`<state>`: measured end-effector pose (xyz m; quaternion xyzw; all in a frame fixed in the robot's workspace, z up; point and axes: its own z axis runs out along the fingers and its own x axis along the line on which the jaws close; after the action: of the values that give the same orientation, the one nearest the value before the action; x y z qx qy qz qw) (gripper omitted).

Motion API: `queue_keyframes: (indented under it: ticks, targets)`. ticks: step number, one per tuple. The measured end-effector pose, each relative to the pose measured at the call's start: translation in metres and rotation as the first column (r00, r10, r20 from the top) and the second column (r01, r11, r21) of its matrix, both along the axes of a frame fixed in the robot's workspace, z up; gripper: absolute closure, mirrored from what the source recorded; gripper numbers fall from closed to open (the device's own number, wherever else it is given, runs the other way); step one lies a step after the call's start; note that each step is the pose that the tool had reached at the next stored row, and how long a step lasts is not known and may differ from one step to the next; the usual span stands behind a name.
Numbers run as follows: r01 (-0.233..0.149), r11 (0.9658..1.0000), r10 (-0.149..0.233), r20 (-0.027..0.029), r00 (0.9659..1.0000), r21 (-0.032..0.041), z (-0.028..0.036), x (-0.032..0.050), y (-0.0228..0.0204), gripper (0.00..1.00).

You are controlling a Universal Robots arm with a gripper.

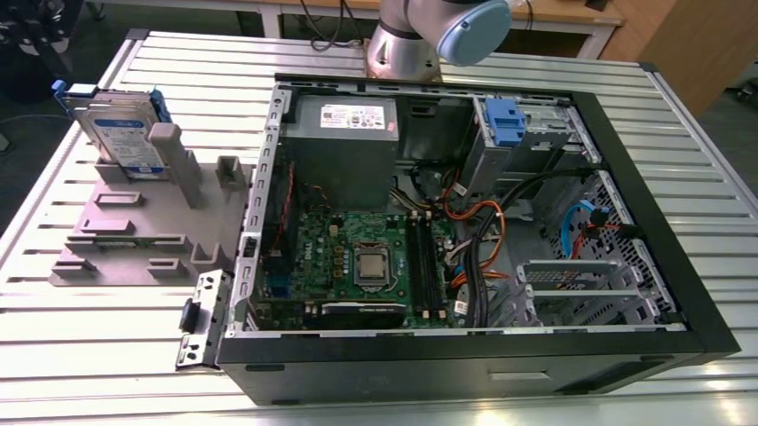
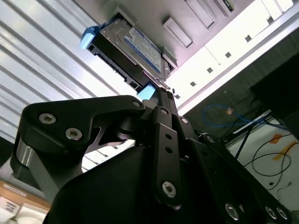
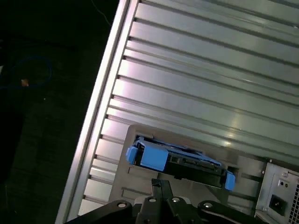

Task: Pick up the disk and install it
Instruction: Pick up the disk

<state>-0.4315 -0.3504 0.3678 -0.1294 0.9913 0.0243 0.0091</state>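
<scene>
Shows the disk (image 1: 123, 133) standing on edge in a grey holder (image 1: 130, 222) on the slatted counter (image 1: 693, 115), at the exterior view's left. Bears a white-and-blue label on its silver face, print not legible, with blue framing along the edges. Finds the tool (image 3: 160, 183) close above the disk's (image 3: 180, 161) blue-framed upper edge in both wrist views, apart from it. Shows the tool (image 2: 161, 93) closed, with nothing in it. Sets a grey post (image 1: 166, 153) of the holder just beside the disk (image 2: 133, 49). Puts an open black computer case (image 1: 474, 366) just beside the holder, housing a grey box (image 1: 343, 133) with a white sticker.
</scene>
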Motion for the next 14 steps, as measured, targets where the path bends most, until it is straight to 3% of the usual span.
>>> queue_keyframes:
  ticks: [4, 7, 11, 14]
  targets:
    - [-0.069, 0.9976, 0.069, 0.0005, 0.9976, -0.0001, -0.0006, 0.0000, 0.0000, 0.89]
    - [-0.123, 0.9923, 0.123, 0.0007, 0.9923, -0.0001, -0.0013, 0.0000, 0.0000, 0.89]
    - [-0.194, 0.9809, 0.194, 0.0010, 0.9809, -0.0001, -0.0021, 0.0000, 0.0000, 0.89]
    - [-0.249, 0.9686, 0.249, 0.0012, 0.9686, -0.0001, -0.0027, 0.0000, 0.0000, 0.89]
